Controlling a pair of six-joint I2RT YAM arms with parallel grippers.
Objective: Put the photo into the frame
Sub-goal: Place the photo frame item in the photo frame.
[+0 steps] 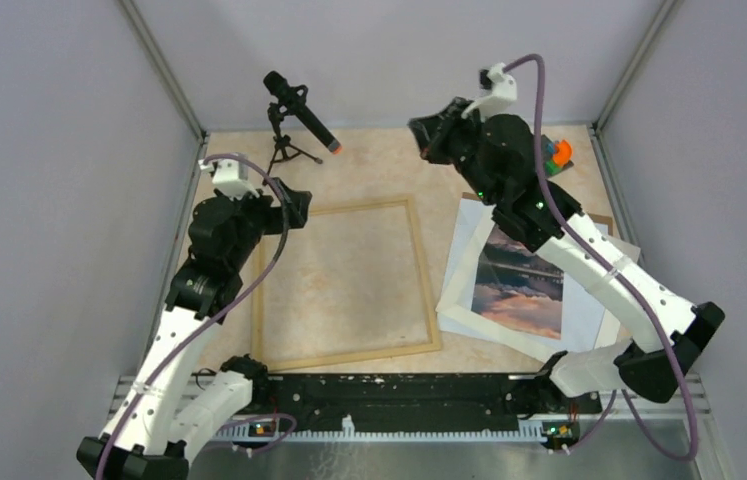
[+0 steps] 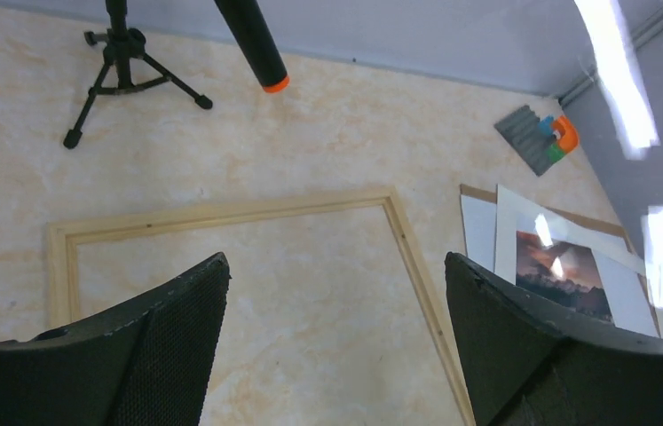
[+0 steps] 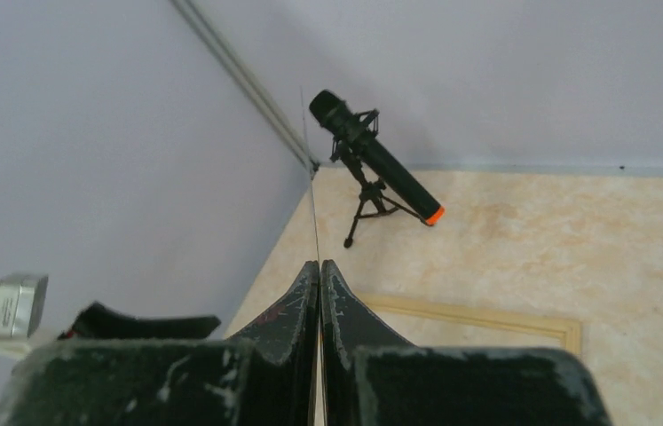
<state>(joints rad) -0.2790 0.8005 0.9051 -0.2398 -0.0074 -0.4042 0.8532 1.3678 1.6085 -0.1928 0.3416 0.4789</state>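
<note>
Marbled beige tabletop [image 1: 369,160] boxed in by plain grey walls [image 1: 49,150], that's my whole world right now. Bunch of stuff is blocked: from the top camera my left arm covers the far end of the left strip of the frame [image 1: 359,206], and my right arm lies across the far right part of the paper stack. My left wrist view loses the near half of the frame behind my own fingers, and the right wrist view only catches one corner strip. The frame is thin pale wood, lying flat with bare table showing inside it, so lots of room in there. The photo [image 1: 519,285], sunset clouds over dark mountains, sits off to the frame's right under a white mat [image 1: 469,318], showing through the window. A sliver of brown backing board [image 2: 477,188] peeks out at the far edge. The mat's near corner lies just beside the frame's right strip; touching or not, can't tell. My left pincer [image 2: 335,266] hangs spread wide over the frame's far left corner, gripping nothing. My right pincer [image 3: 319,266] is raised above the far side of the table, tips pressed flat together, with a hair-thin line running up from between them that I can't identify. A black microphone [image 1: 299,110] on a small tripod [image 1: 284,150] stands at the far left, and some coloured blocks [image 1: 557,152] sit far right.
</note>
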